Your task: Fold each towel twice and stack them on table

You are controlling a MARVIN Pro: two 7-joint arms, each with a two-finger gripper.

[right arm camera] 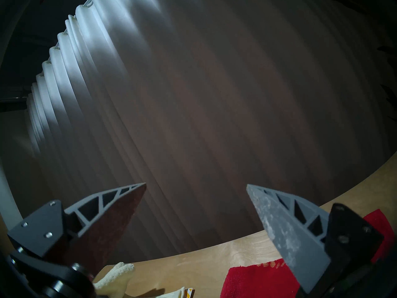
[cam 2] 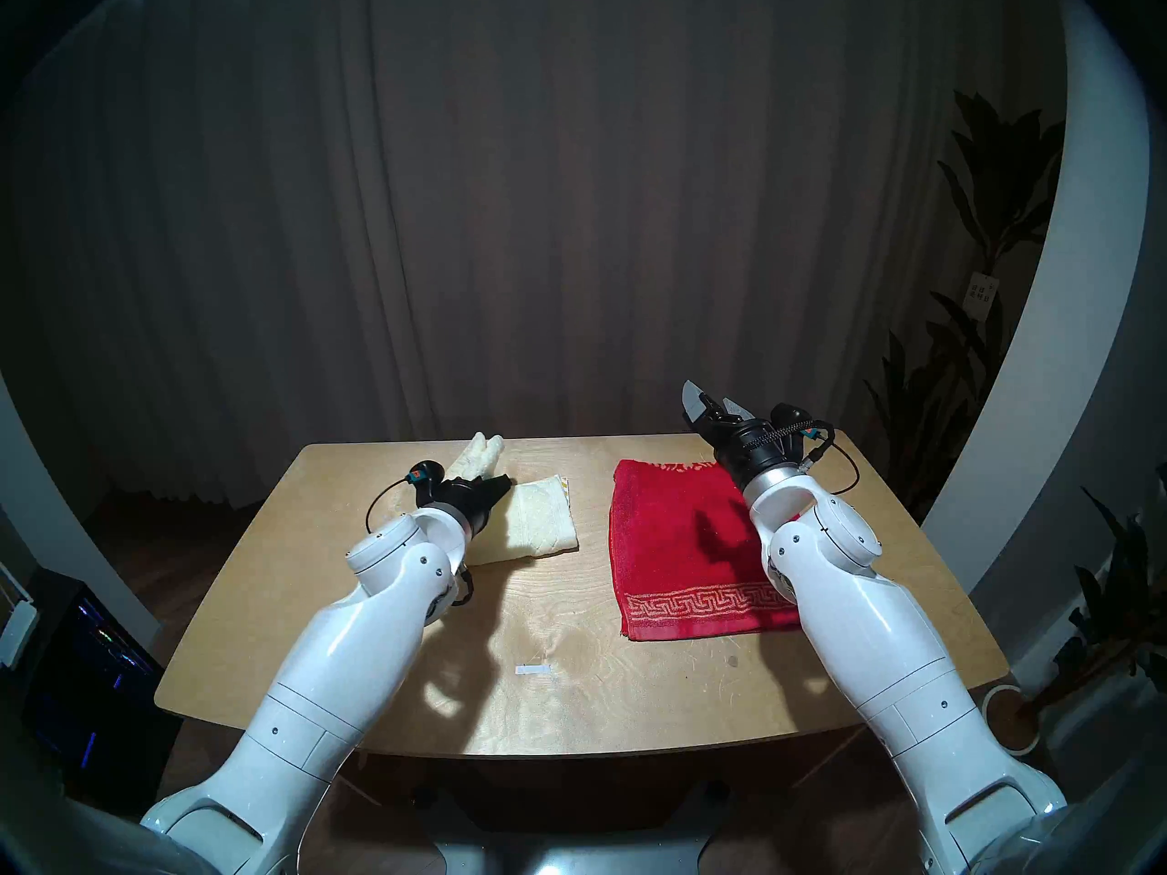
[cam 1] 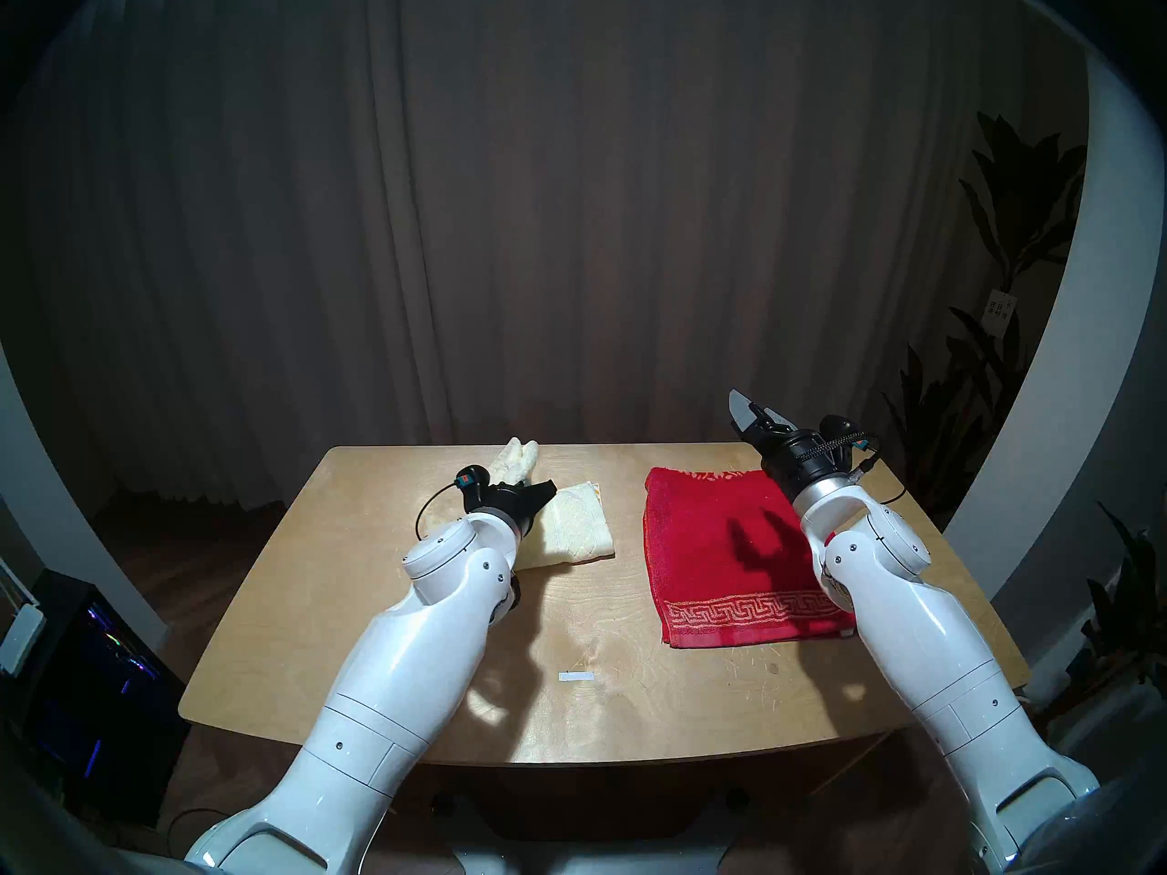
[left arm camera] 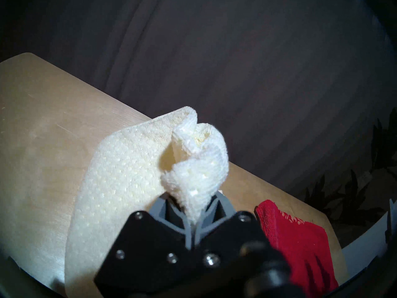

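Left claw clamped on a bunched corner of the cream towel, lifted above the far left of the desk, the rest of it lying folded below. Right claw spread wide and empty, raised over the far edge of the red towel. Red towel flat on the desk's right half, apart from the cream one.

Red towel's right edge behind right arm

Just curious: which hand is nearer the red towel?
Right. The right hand hangs open above the red towel's far edge; the left hand is off to its side, gripping the cream towel.
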